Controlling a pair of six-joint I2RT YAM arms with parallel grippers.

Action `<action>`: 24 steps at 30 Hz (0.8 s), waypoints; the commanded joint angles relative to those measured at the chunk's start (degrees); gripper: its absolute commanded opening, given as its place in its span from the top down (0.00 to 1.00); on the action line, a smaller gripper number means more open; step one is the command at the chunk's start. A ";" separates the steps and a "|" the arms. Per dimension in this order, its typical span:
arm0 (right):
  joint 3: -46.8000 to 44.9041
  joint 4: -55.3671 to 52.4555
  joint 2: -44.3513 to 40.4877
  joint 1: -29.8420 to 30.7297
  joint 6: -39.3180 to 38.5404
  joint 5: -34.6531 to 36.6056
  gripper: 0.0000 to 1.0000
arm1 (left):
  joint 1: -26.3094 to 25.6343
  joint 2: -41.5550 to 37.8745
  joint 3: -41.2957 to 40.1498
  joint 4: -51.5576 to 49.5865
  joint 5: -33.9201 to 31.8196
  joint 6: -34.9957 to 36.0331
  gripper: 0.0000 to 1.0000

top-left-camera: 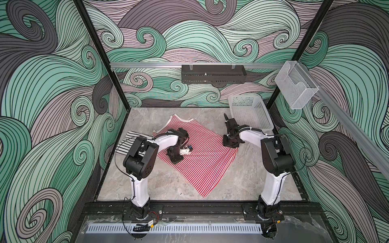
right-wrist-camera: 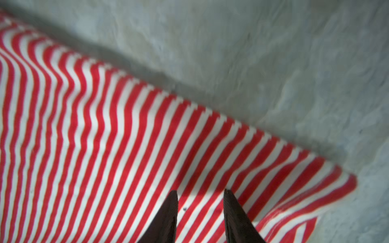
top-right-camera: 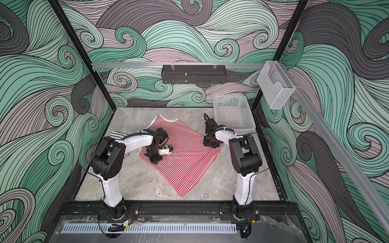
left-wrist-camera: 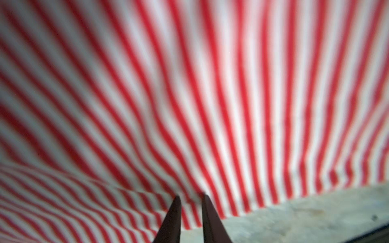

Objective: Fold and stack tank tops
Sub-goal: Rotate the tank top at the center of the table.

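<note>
Top views, red top: the red-and-white tank top (top-left-camera: 202,162) lies spread cornerwise on the table (top-left-camera: 168,185), reaching from one claw to the other.
Top views, left claw: the left claw (top-left-camera: 174,161) is down on one side edge of that top, about midway along it.
Top views, right claw: the right claw (top-left-camera: 229,144) sits at the opposite side, close to a hem corner, with the white basket (top-left-camera: 248,113) just beyond it.
Top views, other top: the black-and-white tank top (top-left-camera: 127,143) lies outboard of the left claw, half hidden under that arm. I cannot tell whether it is folded.
Left wrist, grip: the left claw (left-wrist-camera: 191,197) has its tips a little apart over the striped knit, with nothing pinched between them, and the stripes draw in toward them.
Right wrist, grip: the right claw (right-wrist-camera: 201,192) stands parted and holds nothing. Cloth lies flat beneath it, with the curled hem corner just aside.
Handling: it looks to me like a light, limp, stretchy knit that will sag and slide.
Where to hold: I'd pinch the edges at hem corner and trimmed shoulder, at matching points.
</note>
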 commanded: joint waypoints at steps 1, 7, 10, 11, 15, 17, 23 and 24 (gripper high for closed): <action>5.33 -4.81 -0.37 -0.46 -2.89 2.50 0.61 | -1.80 -3.97 1.45 -7.30 6.63 2.20 0.77; -2.59 -3.43 -10.96 4.22 -1.28 -0.98 0.60 | 2.22 -7.53 5.89 2.72 -0.98 -3.94 0.76; -8.06 -2.18 -14.31 9.17 0.71 -3.06 0.59 | 5.03 -3.22 9.23 6.07 -7.67 -5.68 0.76; -9.52 -1.67 -14.94 10.66 1.25 -3.82 0.59 | 5.87 -1.43 10.63 6.10 -9.62 -6.27 0.76; -14.79 0.12 -17.15 17.16 3.92 -6.13 0.59 | 11.43 3.02 13.80 5.62 -10.29 -7.82 0.77; -16.71 1.07 -17.30 19.25 5.58 -6.38 0.59 | 12.90 3.06 13.18 6.39 -10.17 -7.48 0.77; -19.43 2.61 -13.21 21.85 6.73 -7.18 0.59 | 13.67 5.09 11.85 8.90 -10.46 -7.20 0.77; -19.67 2.33 -12.46 21.75 6.45 -6.74 0.59 | 13.56 5.74 12.02 8.90 -9.94 -7.45 0.77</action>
